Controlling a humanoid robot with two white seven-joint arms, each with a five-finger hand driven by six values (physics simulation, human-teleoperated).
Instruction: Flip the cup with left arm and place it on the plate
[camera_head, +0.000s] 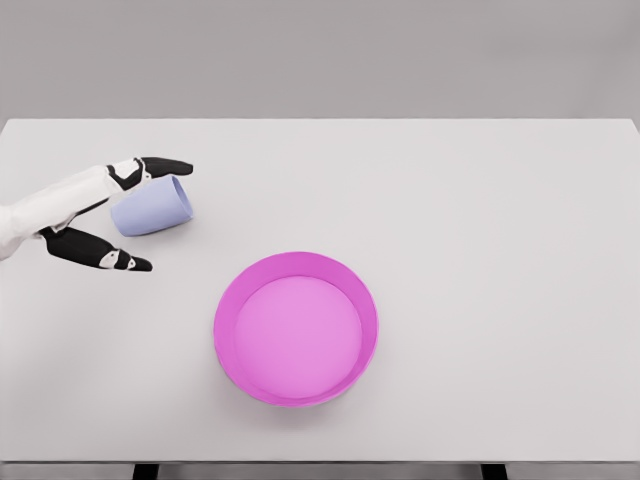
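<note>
Between my left hand's (112, 215) spread fingers, which bracket but do not yet grip it, the lavender cup (152, 206) lies on its side, long axis pointing right, up-left of the pink plate (226, 300).

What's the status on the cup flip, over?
Left hand spread around the cup, no firm grasp seen. Cup on its side on the table, left of the pink plate. Plate empty, path clear. Right arm out of view.
</note>
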